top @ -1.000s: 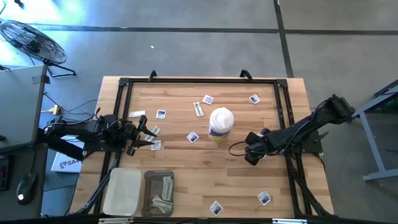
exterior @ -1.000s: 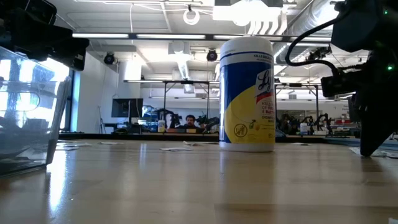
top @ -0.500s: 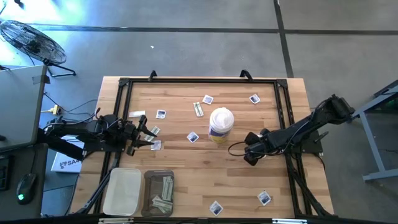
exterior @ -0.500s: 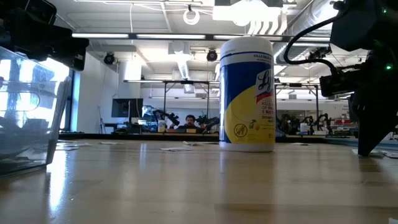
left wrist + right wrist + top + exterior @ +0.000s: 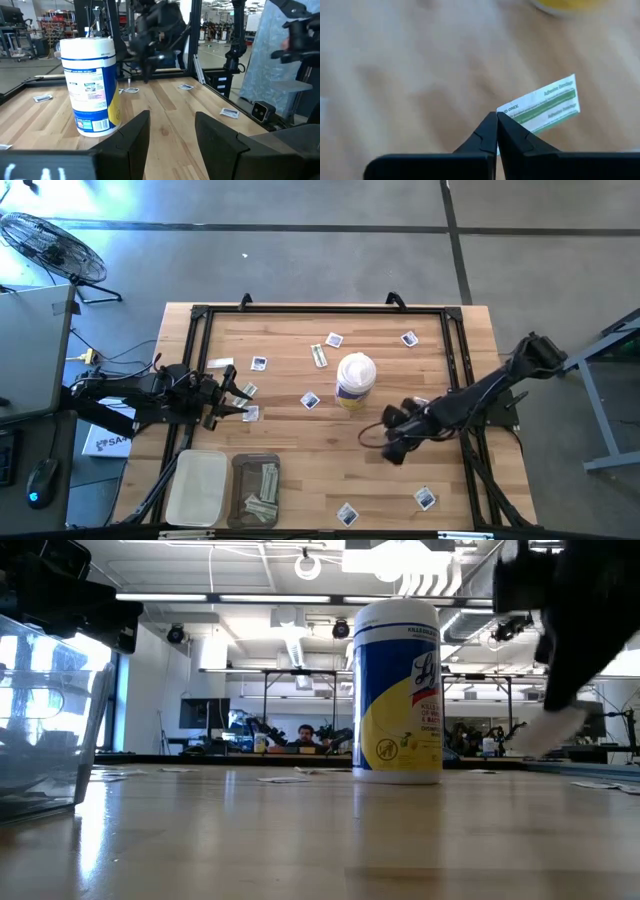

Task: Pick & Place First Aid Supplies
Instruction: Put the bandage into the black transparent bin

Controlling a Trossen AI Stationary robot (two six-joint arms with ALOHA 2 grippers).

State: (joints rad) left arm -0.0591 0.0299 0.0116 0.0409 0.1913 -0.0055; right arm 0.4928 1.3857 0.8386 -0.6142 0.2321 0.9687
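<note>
Strip packet [image 5: 542, 104] (green-printed) pinched in right tool [image 5: 497, 131].

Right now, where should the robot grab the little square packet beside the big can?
By two opposite edges of the square packet, coming straight down from above. It lies flat on the table, so no side offers a hold; keep clear of the tall canister close beside it.
</note>
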